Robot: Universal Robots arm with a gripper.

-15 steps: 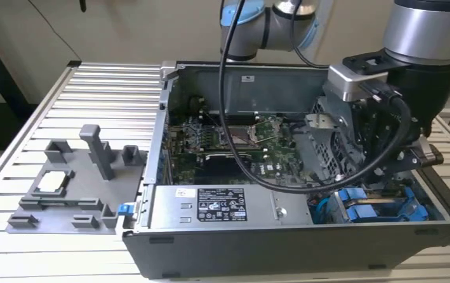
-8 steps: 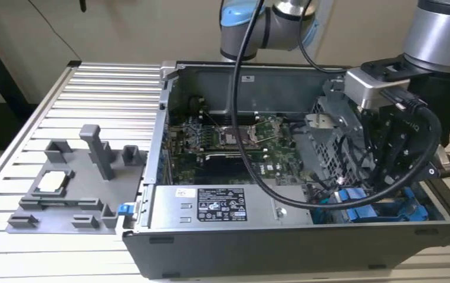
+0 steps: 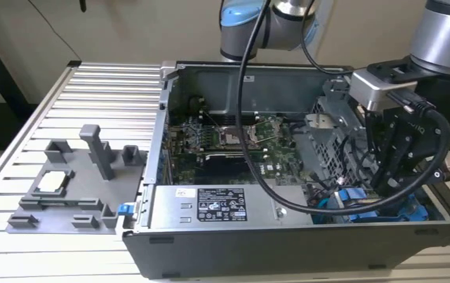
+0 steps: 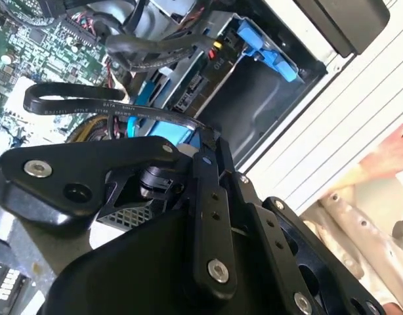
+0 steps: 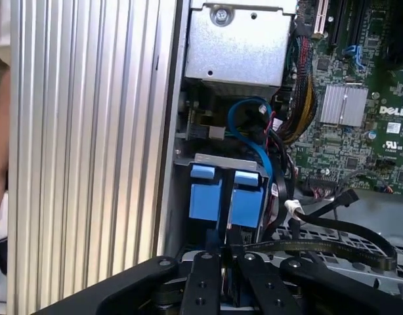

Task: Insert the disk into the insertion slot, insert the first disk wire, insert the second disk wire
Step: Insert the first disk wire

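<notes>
Green motherboard (image 3: 225,144) and labelled power-supply box (image 3: 209,206) — grey fixture (image 3: 75,188) just outside.

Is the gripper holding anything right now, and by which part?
Yes, a black cable, by its end. The gripper is down in the case beside the blue frame.

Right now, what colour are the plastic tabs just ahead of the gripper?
Bright blue plastic tabs, clearest in the first wrist view.
</notes>
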